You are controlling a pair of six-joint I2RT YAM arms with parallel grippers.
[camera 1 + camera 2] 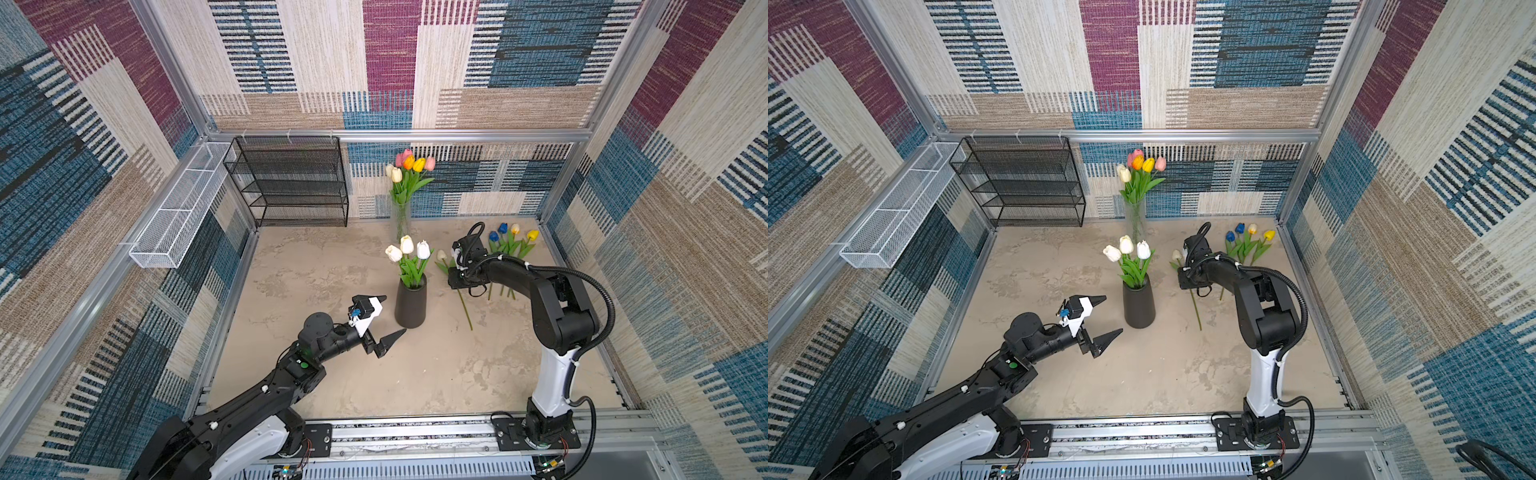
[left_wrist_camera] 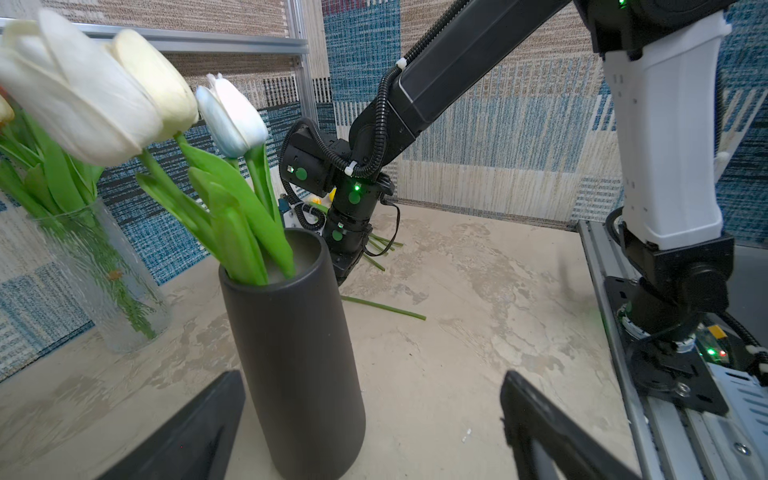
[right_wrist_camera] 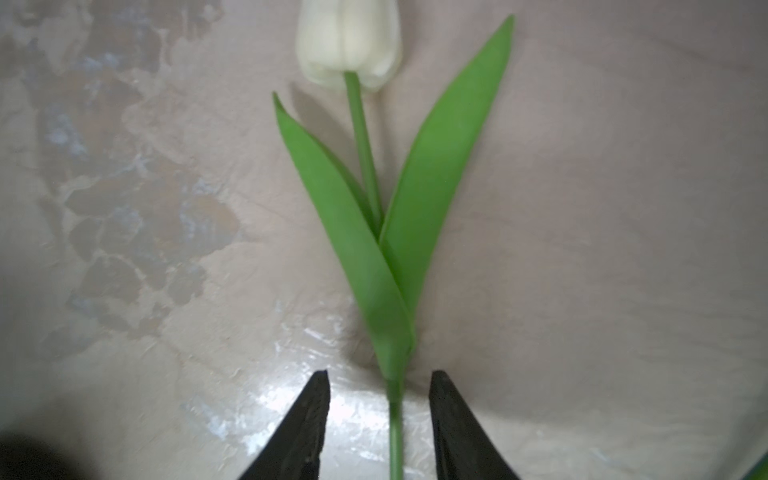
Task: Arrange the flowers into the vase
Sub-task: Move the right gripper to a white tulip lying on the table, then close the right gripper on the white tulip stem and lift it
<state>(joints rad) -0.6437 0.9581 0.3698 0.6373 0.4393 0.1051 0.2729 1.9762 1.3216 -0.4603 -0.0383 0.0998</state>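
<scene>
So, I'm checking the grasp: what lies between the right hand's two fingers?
The white tulip's green stem, lying on the table. The right wrist view shows the right hand open, with a gap on each side.

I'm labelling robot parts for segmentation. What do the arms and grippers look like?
The left arm and right arm are black, each with a white lower link and round green joint marks. A black ribbed hose, held by white ties, runs along the right arm. The left gripper and right gripper have black pointed wedge fingers.
</scene>
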